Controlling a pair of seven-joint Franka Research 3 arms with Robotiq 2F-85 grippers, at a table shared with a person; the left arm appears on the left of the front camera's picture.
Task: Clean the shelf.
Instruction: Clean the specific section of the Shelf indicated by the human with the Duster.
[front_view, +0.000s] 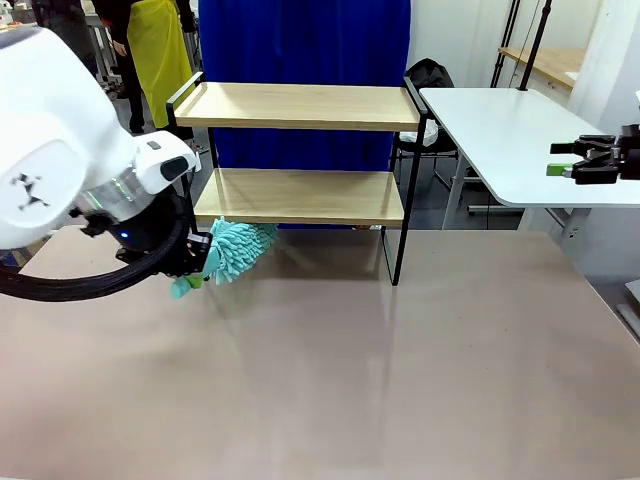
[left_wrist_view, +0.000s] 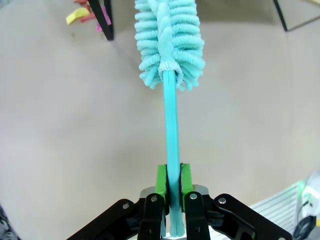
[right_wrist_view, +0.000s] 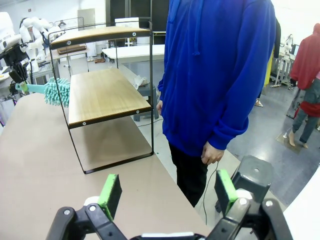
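Note:
The shelf (front_view: 300, 195) stands at the table's far middle, two light wooden boards in a thin black frame. My left gripper (front_view: 196, 263) is shut on the handle of a teal fluffy duster (front_view: 240, 250), whose head sits just below the lower board's front left corner. In the left wrist view the green pads (left_wrist_view: 161, 182) clamp the teal handle, and the duster head (left_wrist_view: 170, 40) hangs over the table beside a black shelf leg (left_wrist_view: 107, 20). My right gripper (front_view: 580, 160) hovers at the far right, open with nothing in it (right_wrist_view: 168, 192). The right wrist view shows the shelf (right_wrist_view: 100, 92) and duster (right_wrist_view: 55, 90).
A person in a blue hoodie (right_wrist_view: 215, 70) stands behind the shelf at the far side. A white side table (front_view: 510, 130) is at the right rear. Small yellow and pink items (left_wrist_view: 80, 14) lie near the shelf leg. The brown table (front_view: 350, 380) stretches in front.

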